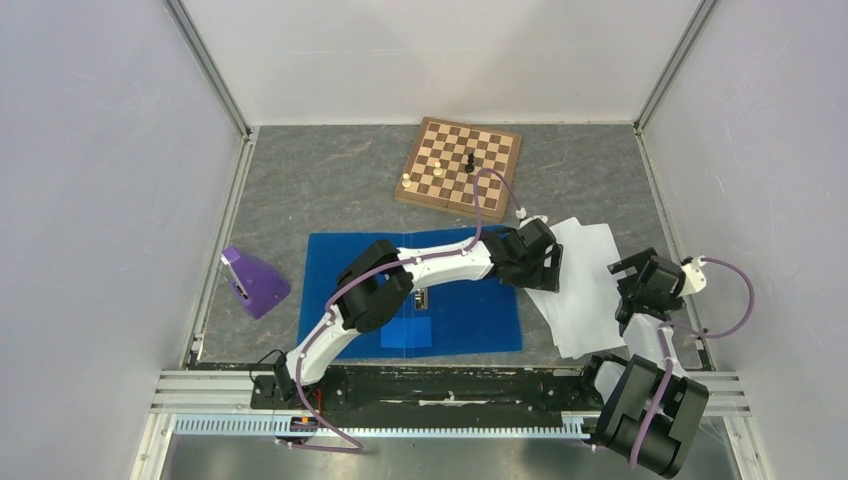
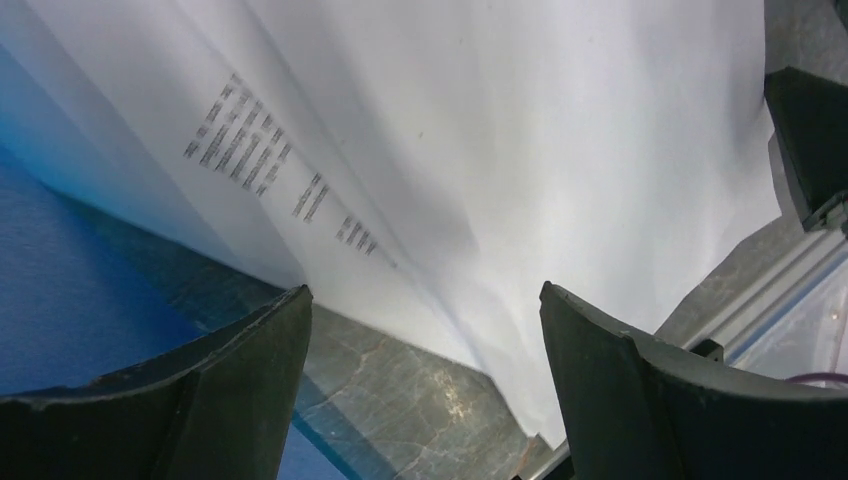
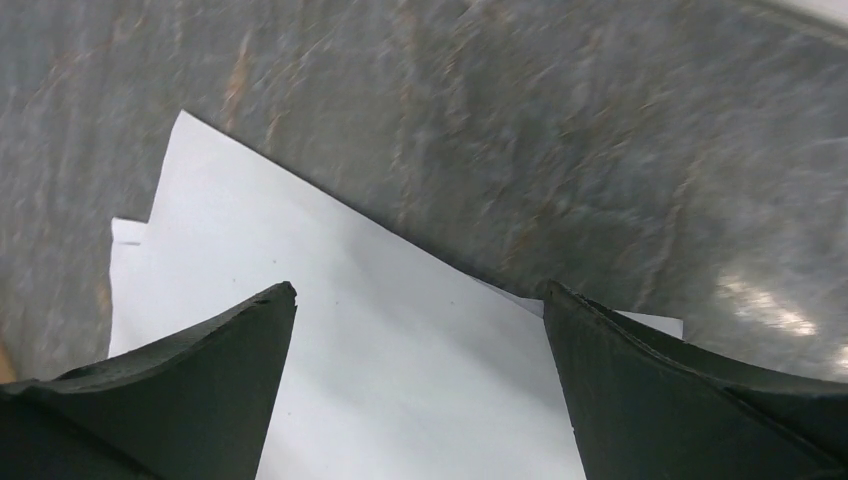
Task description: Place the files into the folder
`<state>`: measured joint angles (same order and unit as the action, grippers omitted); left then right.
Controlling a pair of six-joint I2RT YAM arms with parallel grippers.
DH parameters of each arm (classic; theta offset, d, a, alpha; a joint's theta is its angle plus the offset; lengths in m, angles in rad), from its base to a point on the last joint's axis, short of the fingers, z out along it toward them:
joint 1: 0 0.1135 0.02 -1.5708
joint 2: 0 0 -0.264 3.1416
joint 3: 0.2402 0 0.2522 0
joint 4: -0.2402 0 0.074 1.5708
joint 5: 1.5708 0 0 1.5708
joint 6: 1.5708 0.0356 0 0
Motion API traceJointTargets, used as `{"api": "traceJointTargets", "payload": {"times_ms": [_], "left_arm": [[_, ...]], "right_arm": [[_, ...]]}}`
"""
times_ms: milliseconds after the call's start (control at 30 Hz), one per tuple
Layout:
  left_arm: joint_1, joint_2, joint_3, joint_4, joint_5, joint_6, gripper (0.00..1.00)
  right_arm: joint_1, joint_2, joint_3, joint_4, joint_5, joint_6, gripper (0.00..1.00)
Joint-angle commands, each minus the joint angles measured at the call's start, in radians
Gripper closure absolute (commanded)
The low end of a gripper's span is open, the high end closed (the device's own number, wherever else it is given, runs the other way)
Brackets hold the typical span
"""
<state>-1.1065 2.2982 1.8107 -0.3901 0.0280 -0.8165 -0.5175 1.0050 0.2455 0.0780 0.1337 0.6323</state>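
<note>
Files [image 1: 585,290] lie beside the blue folder [image 1: 470,312]; left hand [image 2: 422,290], wide, should pinch their edge low; right hand [image 3: 420,288] wide too.

Folder [image 1: 460,310]: is lying on the table [image 1: 330,190], at the near middle, under the left arm.
Files [image 1: 585,285]: are lying on the table just right of the folder.
Chessboard [image 1: 459,162]: is sitting behind the folder, towards the back, carrying a few pieces.
Wedge [image 1: 255,282]: is sitting left of the folder, by the table's left edge.
Left pincer [image 1: 545,268]: is hanging over the files' left edge.
Right pincer [image 1: 622,292]: is hanging over the files' right side.
</note>
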Motion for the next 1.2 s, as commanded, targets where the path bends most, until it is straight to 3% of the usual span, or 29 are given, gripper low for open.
{"api": "traceJointTargets", "payload": {"times_ms": [0, 500, 767, 1000, 1167], "left_arm": [[0.036, 0.055, 0.065, -0.104, -0.084, 0.053, 0.09], [0.073, 0.224, 0.398, -0.227, -0.001, 0.170, 0.09], [0.076, 0.051, 0.307, -0.297, -0.144, 0.183, 0.09], [0.083, 0.031, 0.254, -0.346, -0.150, 0.044, 0.08], [0.083, 0.024, 0.157, -0.198, -0.073, -0.019, 0.08]], "right_arm": [[0.061, 0.004, -0.078, -0.202, -0.131, 0.096, 0.02], [0.082, -0.203, -0.118, -0.395, -0.184, 0.002, 0.02], [0.082, -0.109, -0.003, -0.390, -0.102, -0.023, 0.02], [0.081, -0.017, 0.092, -0.378, -0.067, -0.043, 0.02], [0.081, 0.022, 0.176, -0.377, -0.016, -0.110, 0.02]]}}
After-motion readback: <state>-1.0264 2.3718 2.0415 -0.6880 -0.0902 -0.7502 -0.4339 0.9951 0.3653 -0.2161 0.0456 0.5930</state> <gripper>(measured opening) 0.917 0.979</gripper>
